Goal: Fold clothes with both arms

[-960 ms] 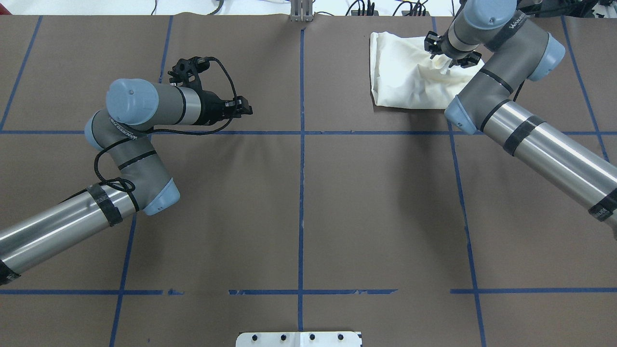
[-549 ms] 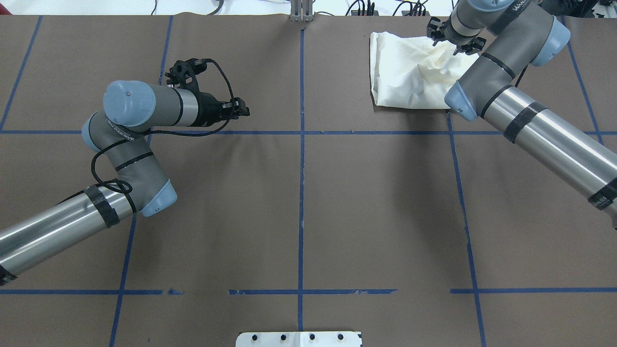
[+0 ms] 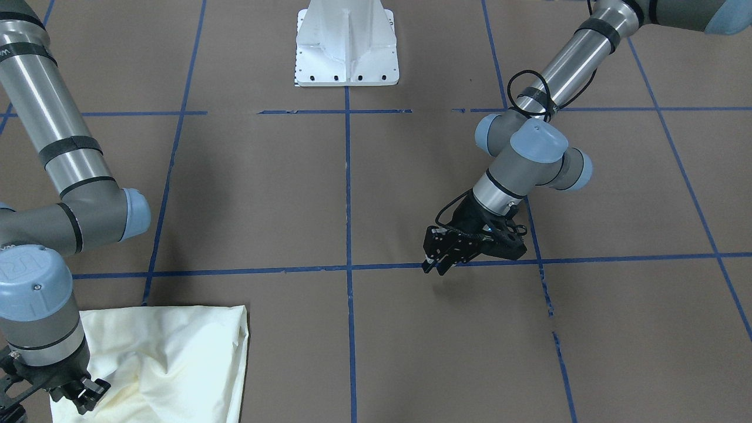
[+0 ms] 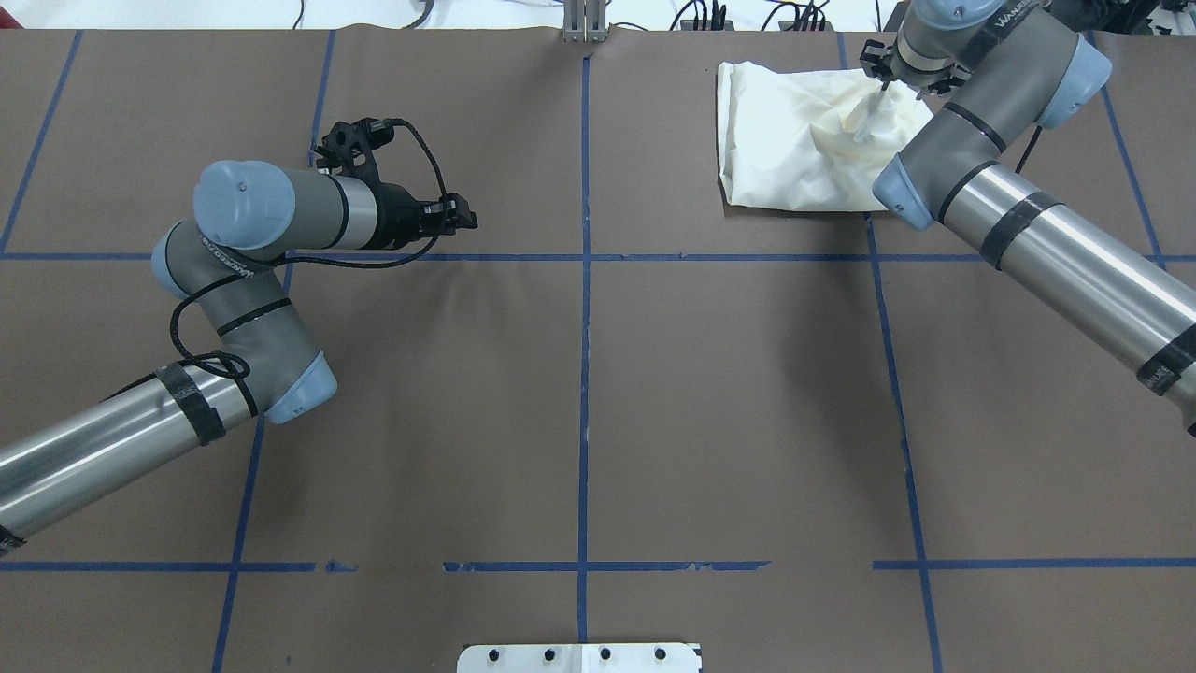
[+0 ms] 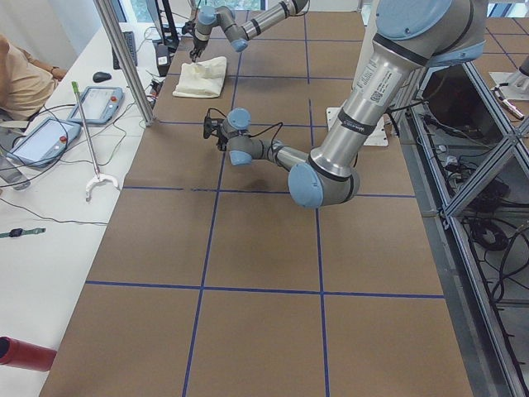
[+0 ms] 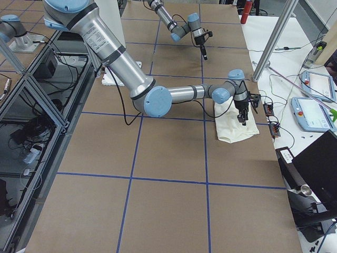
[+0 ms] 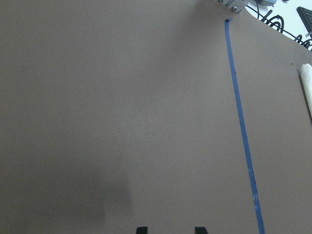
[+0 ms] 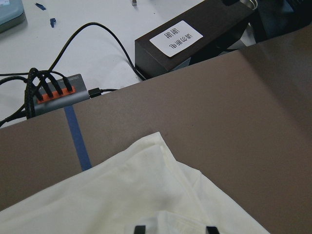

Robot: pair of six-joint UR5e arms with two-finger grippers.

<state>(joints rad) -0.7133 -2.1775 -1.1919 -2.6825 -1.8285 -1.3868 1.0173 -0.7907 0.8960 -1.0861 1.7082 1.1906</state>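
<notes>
**1. T-shirt**: 1 cream piece, folded into a rough rectangle with its upper layer rumpled. It lay at the far right corner of the table, close to the far edge.

**2. Right gripper**: stood over the shirt's right part, by the table's far edge. Its 2 fingertips were apart and released, with cream cloth showing between them. Contact with the cloth could not be told.

**3. Left gripper**: held above bare table in the left half, near a crossing of blue tape lines and well apart from the shirt. Its 2 fingertips were apart, gripping nothing.

**4. Table**: brown cover with a blue tape grid.

**5. Beyond the far edge**: 1 black box with a white label, and 1 grey hub with orange ports and black cables.
</notes>
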